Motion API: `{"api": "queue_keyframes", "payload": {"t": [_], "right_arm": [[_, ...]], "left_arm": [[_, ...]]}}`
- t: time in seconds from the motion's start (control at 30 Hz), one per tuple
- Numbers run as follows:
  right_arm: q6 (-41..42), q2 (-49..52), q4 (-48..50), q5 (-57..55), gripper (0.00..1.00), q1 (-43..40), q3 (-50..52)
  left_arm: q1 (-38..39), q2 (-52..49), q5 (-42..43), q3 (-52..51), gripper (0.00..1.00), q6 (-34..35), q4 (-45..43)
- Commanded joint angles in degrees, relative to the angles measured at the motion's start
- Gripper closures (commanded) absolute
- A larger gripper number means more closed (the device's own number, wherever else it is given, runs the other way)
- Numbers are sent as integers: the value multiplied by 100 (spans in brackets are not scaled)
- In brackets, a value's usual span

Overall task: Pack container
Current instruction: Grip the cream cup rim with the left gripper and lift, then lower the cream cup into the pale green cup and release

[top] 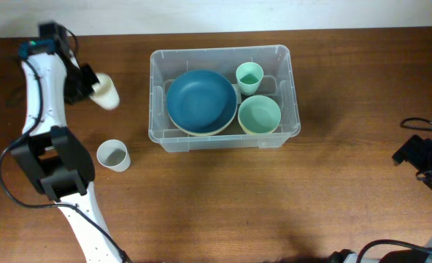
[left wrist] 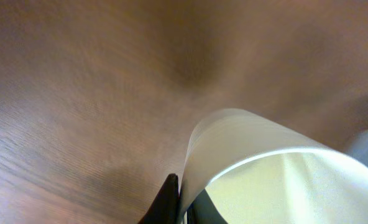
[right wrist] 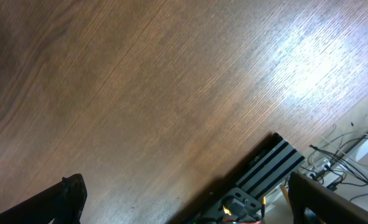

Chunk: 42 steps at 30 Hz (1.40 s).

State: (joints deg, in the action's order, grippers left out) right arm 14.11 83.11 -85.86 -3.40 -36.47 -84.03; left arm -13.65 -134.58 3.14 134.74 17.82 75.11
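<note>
Container (top: 201, 58) in the upper middle of the overhead view for you, long side running left to right across the table (top: 274, 204). Inside it, a blue bowl (top: 201, 100) fills the left half. A green cup (top: 249, 76) stands in the upper right corner, and a green bowl (top: 259, 115) sits just below it in the lower right.

Look to the upper left of the overhead frame: your left gripper (top: 90, 82) is clamped on a cream cup (top: 106, 93), well apart from the container's left wall. The cup is tilted, its mouth toward the gripper. Your left wrist view backs that up. The cup fills the lower right of that frame, one dark finger (left wrist: 167, 200) sits outside the wall and the other just inside the rim, pinching it. The cup is lifted clear of the wood.

Below that, at mid-left in the overhead, a grey cup (top: 114, 155) stands upright on the table, mouth up, right beside the left arm's wrist.

Your right gripper (top: 419, 152) sits at the far right edge, well away from everything. In its wrist view the two fingers spread wide at the lower corners, nothing held between them.
</note>
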Motion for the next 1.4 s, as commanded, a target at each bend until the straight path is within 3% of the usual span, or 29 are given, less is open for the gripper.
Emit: {"api": "queue_keyframes", "payload": {"t": [0.0,0.2,0.37,0.73,0.93,1.37], "right_arm": [[-17,4,0,15,1,-35,22],[-15,4,0,15,1,-35,22],[-17,4,0,15,1,-35,22],[-17,4,0,15,1,-35,22],[-15,4,0,15,1,-35,22],[-15,4,0,15,1,-35,22]], "left_arm": [[7,26,492,1088,99,9,157],[629,37,1259,2686,99,9,516],[1696,37,1226,3119,99,7,542],[3956,-46,-507,2931,99,-63,223],[4356,-52,-664,2511,99,-63,-212],[4218,-52,-662,686,99,-83,-1860]]}}
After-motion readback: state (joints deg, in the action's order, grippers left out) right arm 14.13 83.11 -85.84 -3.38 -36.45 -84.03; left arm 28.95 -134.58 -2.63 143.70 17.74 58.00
